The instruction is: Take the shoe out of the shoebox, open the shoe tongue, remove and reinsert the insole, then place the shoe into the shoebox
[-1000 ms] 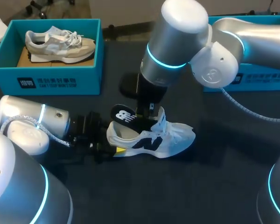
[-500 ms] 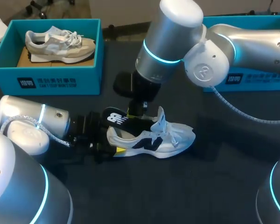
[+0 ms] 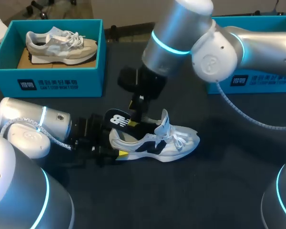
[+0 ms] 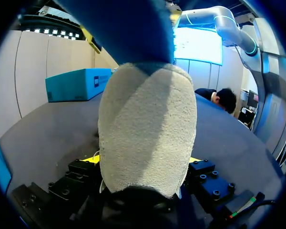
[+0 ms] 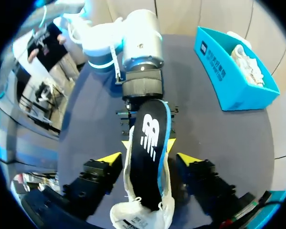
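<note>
A white shoe (image 3: 155,142) with a black side logo lies on the dark table, toe to the right. My left gripper (image 3: 115,153) is shut on its heel (image 4: 148,129), a yellow tip on each side. A black insole (image 3: 118,119) with a white logo lies partly in the shoe, its back end sticking out over the heel. My right gripper (image 3: 137,107) hangs just above the insole (image 5: 151,143), open. Its fingertips (image 5: 109,158) stand wide on either side without touching it. The shoe's tongue (image 3: 163,121) stands up.
A teal shoebox (image 3: 5,71) at the back left holds a grey shoe (image 3: 62,45). A second teal box (image 3: 257,81) sits at the back right, behind my right arm. The first box (image 5: 219,71) also shows in the right wrist view.
My right gripper opened and let go of the insole, then lifted slightly. The insole now rests lower, over the shoe's heel. The left arm stayed still.
</note>
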Robot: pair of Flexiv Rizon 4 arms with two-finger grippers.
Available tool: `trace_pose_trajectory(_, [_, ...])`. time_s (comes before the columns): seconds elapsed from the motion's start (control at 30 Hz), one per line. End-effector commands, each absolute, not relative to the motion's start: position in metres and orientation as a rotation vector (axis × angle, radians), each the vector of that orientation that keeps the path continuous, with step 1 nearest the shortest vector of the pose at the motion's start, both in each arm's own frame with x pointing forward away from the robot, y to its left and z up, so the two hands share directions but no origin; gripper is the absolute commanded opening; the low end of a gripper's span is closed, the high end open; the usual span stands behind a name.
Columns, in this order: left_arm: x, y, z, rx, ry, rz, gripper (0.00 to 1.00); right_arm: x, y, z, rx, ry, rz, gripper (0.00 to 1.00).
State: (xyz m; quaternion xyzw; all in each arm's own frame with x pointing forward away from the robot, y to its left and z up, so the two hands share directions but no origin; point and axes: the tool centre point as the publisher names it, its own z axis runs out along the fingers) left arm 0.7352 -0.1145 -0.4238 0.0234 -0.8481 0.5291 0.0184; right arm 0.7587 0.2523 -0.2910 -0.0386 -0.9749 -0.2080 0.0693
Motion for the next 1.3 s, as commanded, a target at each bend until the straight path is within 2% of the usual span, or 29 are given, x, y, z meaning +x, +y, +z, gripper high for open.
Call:
trace_pose_trajectory(0.03, [0.738, -0.114, -0.429, 0.072, -2.636, 1.640, 0.00, 0.763, 0.238, -0.291, -0.179, -2.848, -0.723, 1.00])
trace_pose_trajectory(0.83, [0.738, -0.114, -0.429, 0.072, -2.636, 1.640, 0.00, 0.759, 0.246, -0.305, -0.244, -2.641, -0.716, 0.99])
trace_pose_trajectory(0.9, [0.738, -0.114, -0.429, 0.072, -2.636, 1.640, 0.00, 0.758, 0.249, -0.306, -0.237, -2.637, -0.718, 0.87])
trace_pose_trajectory(0.93, [0.738, -0.114, -0.429, 0.072, -2.636, 1.640, 0.00, 0.758, 0.250, -0.306, -0.236, -2.636, -0.718, 0.89])
trace_pose_trajectory(1.07, [0.738, -0.114, -0.429, 0.072, -2.636, 1.640, 0.00, 0.755, 0.254, -0.308, -0.233, -2.627, -0.723, 0.78])
trace_pose_trajectory(1.2, [0.738, -0.114, -0.429, 0.072, -2.636, 1.640, 0.00, 0.752, 0.258, -0.312, -0.225, -2.615, -0.730, 0.73])
trace_pose_trajectory(1.23, [0.738, -0.114, -0.429, 0.072, -2.636, 1.640, 0.00, 0.752, 0.259, -0.312, -0.224, -2.613, -0.732, 0.67])
trace_pose_trajectory(1.27, [0.738, -0.114, -0.429, 0.072, -2.636, 1.640, 0.00, 0.751, 0.260, -0.313, -0.223, -2.611, -0.733, 0.53])
trace_pose_trajectory(1.3, [0.738, -0.114, -0.429, 0.072, -2.636, 1.640, 0.00, 0.750, 0.261, -0.313, -0.222, -2.609, -0.732, 0.48])
